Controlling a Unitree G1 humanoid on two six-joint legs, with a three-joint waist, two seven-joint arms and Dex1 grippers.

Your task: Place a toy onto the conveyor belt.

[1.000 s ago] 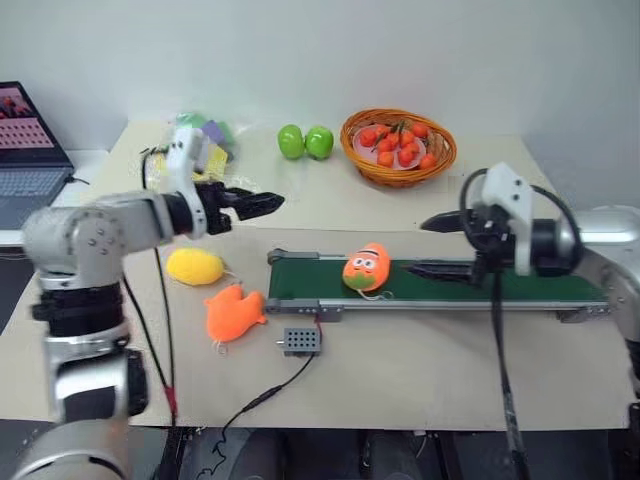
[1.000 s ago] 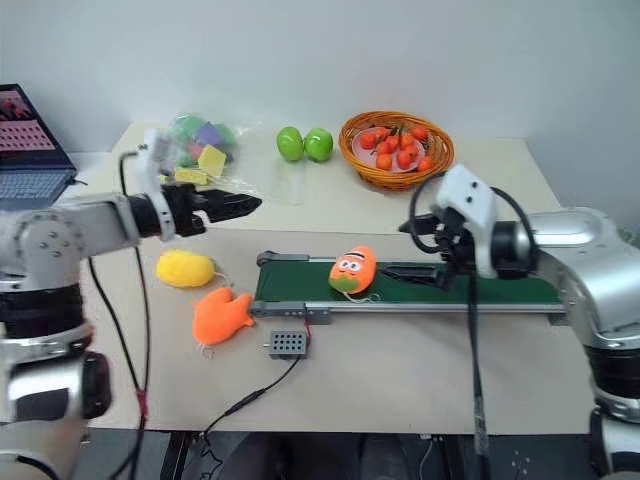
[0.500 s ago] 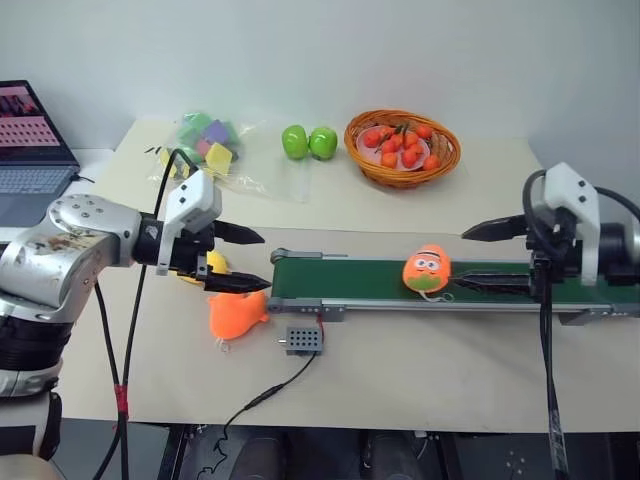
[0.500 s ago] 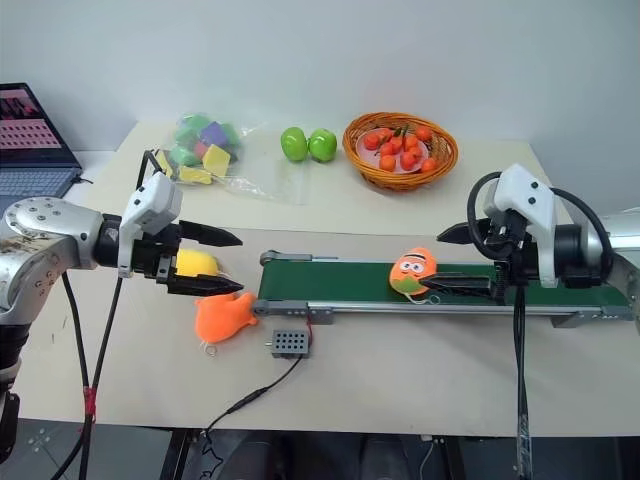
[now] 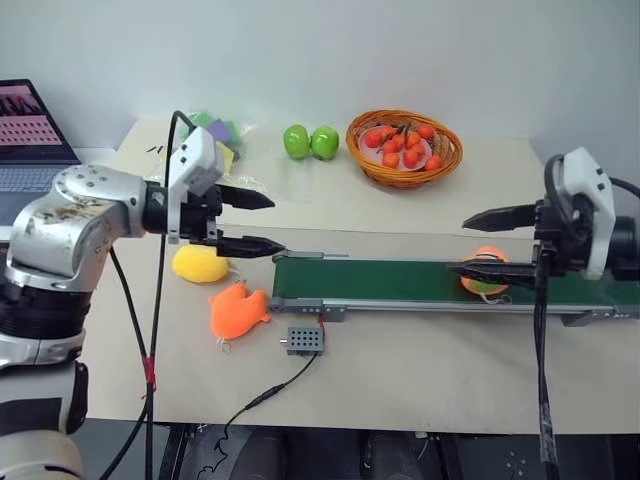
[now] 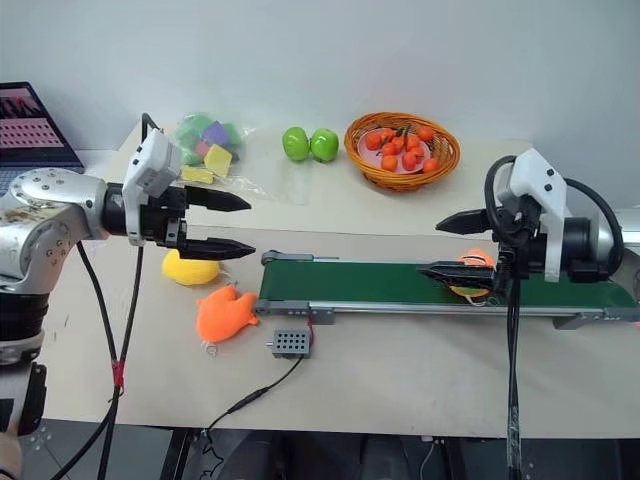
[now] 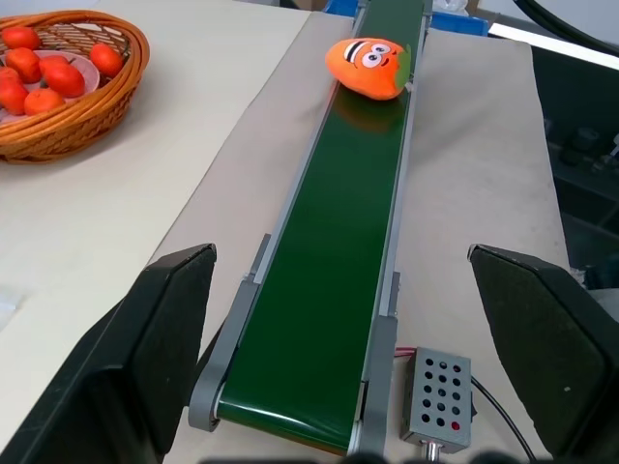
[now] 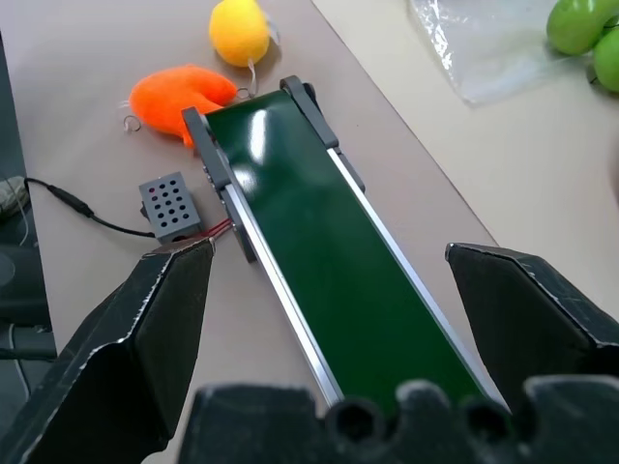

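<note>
Orange plush toy point(image 7: 369, 67) lies on the green conveyor belt point(image 5: 400, 280), right of frame centre — behind the right gripper point(image 6: 455, 247), jaws apart, empty. Left gripper point(image 5: 262, 221), centre-left, likewise spread, empty.

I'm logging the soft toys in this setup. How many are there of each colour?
Orange: 2, the round toy on the belt and the flat animal toy on the table
Yellow: 1, the oval toy on the table
Total: 3
</note>
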